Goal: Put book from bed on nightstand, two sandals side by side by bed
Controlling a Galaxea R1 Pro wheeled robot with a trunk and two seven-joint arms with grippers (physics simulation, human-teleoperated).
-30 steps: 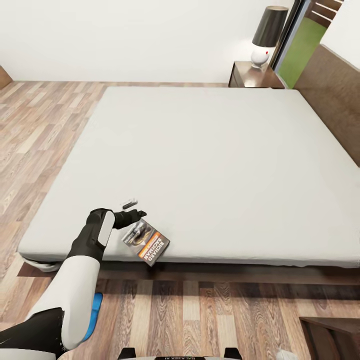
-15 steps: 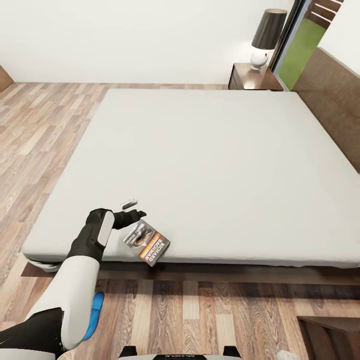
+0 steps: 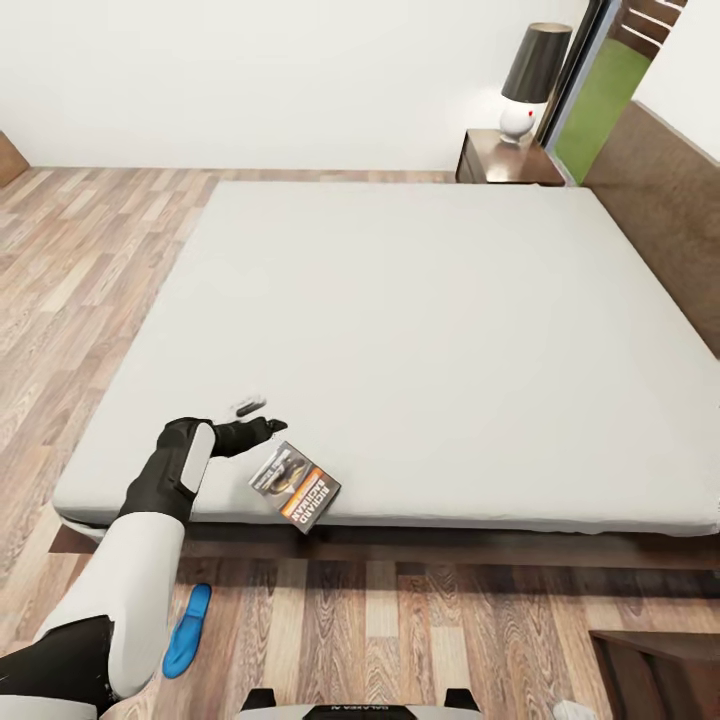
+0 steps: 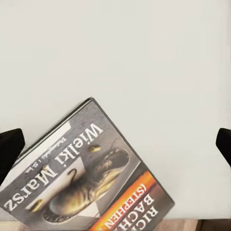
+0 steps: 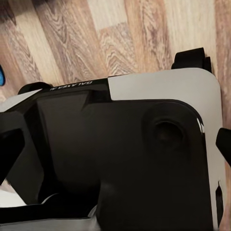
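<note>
The book [image 3: 295,486] is seen in the head view lying flat on the bed [image 3: 420,330], at the mattress's near edge with one corner projecting slightly over it. The left gripper [image 3: 252,417] is held over the mattress just beside the book, apart from it, with its jaws spread and nothing between them. The left wrist view confirms this: the two dark fingertips [image 4: 10,147] are seen at opposite sides, wide apart, with the book [image 4: 86,178] lying below on the pale mattress, its cover lettering and orange band legible there, which the head view renders smaller. One blue sandal [image 3: 188,616] is seen in the head view on the wood-plank floor [image 3: 400,630] near the foot of the bed, just right of the left arm; a blue sliver [image 5: 1,75] at the edge of the right wrist view cannot be identified with certainty. A nightstand [image 3: 508,158] carrying a lamp [image 3: 532,80] stands at the far corner of the bed by the headboard [image 3: 660,200]. In the right wrist view the right gripper [image 5: 115,154] is pointed down at the robot's base [image 5: 144,159] over the floor, its fingertips seen far apart, the jaws spread and unoccupied.
</note>
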